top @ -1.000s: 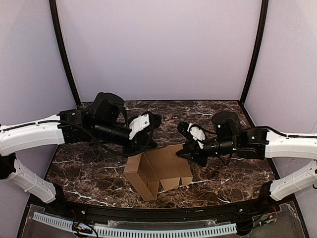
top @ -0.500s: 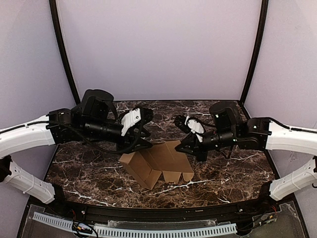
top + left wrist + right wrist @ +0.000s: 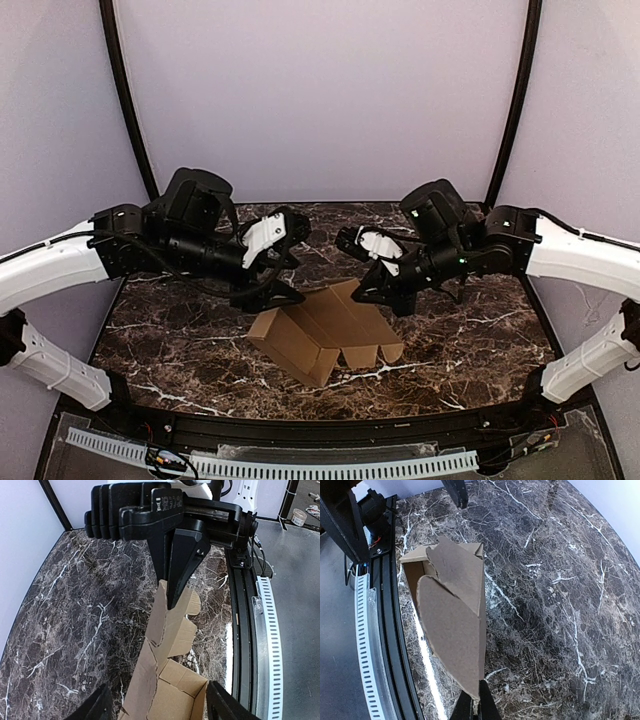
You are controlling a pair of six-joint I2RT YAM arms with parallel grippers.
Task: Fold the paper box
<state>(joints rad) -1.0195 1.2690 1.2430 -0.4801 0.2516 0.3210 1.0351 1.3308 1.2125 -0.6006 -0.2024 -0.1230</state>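
paper box: I am seeing plain brown cardboard, matt all over.
table: it is showing a dark marble pattern, smooth and faintly glossy.
right gripper: I am reading its fingers as black matt plastic.
arm shells: white plastic, looking smooth and slightly shiny.

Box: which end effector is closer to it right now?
Right. The right end effector is shut on the box's far edge; the left end effector is open, straddling the box's left end without gripping.
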